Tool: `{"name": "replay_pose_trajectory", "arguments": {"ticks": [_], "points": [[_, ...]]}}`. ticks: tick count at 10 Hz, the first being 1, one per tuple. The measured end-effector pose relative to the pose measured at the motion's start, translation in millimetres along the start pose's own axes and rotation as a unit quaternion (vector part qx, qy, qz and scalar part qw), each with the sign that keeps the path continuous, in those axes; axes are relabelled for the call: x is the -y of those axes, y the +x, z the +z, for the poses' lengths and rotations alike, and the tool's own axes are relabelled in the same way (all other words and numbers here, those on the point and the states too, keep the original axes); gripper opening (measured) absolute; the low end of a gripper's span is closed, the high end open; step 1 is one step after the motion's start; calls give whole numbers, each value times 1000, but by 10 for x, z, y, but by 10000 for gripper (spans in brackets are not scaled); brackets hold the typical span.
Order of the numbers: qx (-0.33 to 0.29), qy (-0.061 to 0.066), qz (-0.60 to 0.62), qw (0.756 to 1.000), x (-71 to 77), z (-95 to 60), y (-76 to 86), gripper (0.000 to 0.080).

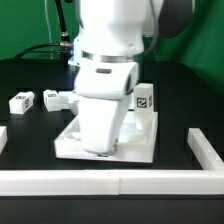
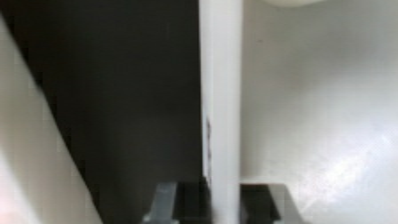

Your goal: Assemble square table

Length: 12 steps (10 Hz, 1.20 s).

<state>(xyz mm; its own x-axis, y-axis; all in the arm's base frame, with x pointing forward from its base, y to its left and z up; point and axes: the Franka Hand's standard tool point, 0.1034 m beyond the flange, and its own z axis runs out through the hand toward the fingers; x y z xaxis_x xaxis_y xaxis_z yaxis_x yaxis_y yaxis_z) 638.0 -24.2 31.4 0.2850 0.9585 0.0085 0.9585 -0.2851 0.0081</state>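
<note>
The white square tabletop (image 1: pixel 135 140) lies flat on the black table, rim up. My gripper (image 1: pixel 100 150) points straight down at its near edge. In the wrist view the raised rim (image 2: pixel 219 100) runs as a white strip between my fingers (image 2: pixel 182 205), whose dark pads sit against it on both sides. The gripper (image 2: pixel 221 205) is shut on the rim. The tabletop's inner floor (image 2: pixel 329 120) lies on one side of the rim and the black table on the other. A tagged leg (image 1: pixel 143 98) stands at the tabletop's far right corner. Two more legs (image 1: pixel 22 101) (image 1: pixel 55 98) lie at the exterior view's left.
Long white border rails run along the front (image 1: pixel 100 182), the exterior view's right (image 1: pixel 205 150) and left (image 1: pixel 2 135). A white edge (image 2: pixel 18 150) shows beside the black table in the wrist view. The arm hides most of the tabletop's left half.
</note>
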Motion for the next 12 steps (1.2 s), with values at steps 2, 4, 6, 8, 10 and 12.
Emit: {"name": "replay_pose_trajectory", "arguments": {"ticks": [2,4,6,8,10,12], "points": [[7,2,-43,999,-2,25,-139,61],[9,0,-47,999,-1,37,-114,61],[2,-22,-82,996,-82,17,167,61],[-13,-36,-109,993,-285,11,473,61],[-14,-39,-113,993,-349,26,722,61],[-15,-38,-96,995,-320,19,816,61]]}}
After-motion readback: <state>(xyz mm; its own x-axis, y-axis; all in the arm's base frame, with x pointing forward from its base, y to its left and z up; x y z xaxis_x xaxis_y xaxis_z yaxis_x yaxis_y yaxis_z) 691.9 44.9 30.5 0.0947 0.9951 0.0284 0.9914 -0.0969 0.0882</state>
